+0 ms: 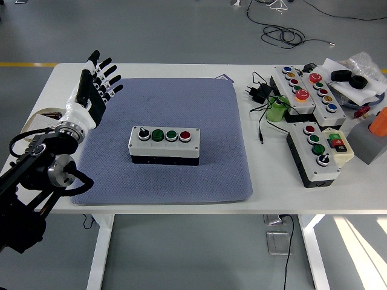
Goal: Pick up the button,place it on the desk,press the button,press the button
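On the blue-grey mat (181,103) that covers the middle of the white table (151,71), the button box (164,144) sits upright near the mat's centre, showing a black knob, two green buttons and a red button in a row along its top. Well to the left of the box, over the mat's left edge, the left hand (89,93) hovers with its fingers (104,72) straight, spread apart and holding nothing. To the right of the mat lie more button boxes (302,89), a black plug with its cable (260,92) and a green roll (277,110).
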Available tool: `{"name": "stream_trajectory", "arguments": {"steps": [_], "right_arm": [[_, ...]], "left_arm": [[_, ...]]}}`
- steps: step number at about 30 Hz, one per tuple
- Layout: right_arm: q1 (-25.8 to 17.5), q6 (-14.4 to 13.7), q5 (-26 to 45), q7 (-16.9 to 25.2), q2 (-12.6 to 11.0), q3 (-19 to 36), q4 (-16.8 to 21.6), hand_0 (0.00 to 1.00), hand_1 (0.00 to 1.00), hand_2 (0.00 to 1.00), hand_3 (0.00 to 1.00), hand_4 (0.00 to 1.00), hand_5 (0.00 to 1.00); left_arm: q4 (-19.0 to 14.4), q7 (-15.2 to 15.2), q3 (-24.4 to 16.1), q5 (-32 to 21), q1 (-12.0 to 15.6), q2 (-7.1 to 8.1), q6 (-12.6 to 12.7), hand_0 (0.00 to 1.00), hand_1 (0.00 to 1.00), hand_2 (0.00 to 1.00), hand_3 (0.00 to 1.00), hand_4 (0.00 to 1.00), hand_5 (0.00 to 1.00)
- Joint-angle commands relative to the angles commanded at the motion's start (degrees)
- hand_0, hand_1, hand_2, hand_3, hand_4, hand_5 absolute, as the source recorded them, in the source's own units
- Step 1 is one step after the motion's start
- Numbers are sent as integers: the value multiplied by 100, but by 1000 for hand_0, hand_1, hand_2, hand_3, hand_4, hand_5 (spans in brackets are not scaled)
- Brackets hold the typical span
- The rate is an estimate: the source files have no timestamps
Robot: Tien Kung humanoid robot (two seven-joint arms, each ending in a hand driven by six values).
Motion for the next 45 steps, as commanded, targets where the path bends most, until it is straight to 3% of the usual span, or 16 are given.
{"name": "stream_trajectory", "arguments": {"steps": [5, 10, 23, 35, 45], "right_arm": [[4, 5, -15, -1, -1, 18, 0, 787, 797, 817, 751, 412, 479], [12, 7, -19, -1, -4, 28, 0, 787, 797, 817, 751, 412, 479], [39, -1, -12, -8, -1, 25, 0, 787, 797, 817, 751, 412, 479], [51, 5, -8, -8, 4, 11, 0, 787, 797, 817, 751, 412, 479], [62, 16, -5, 3, -1, 8, 0, 787, 797, 817, 751, 412, 479]], "left_arm": [[280, -97, -19, 252, -8, 64, -689, 826, 871, 898, 895, 697, 983], [427, -184, -86, 245, -19, 114, -1000, 817, 856, 879, 876, 696, 990], [771, -299, -268, 560, -5, 244, -1188, 815, 849, 866, 853, 692, 982], [851, -265, -411, 773, 114, 348, -1299, 808, 822, 843, 835, 693, 982], [898, -276, -631, 859, 211, 327, -1325, 783, 784, 808, 823, 702, 994]]}}
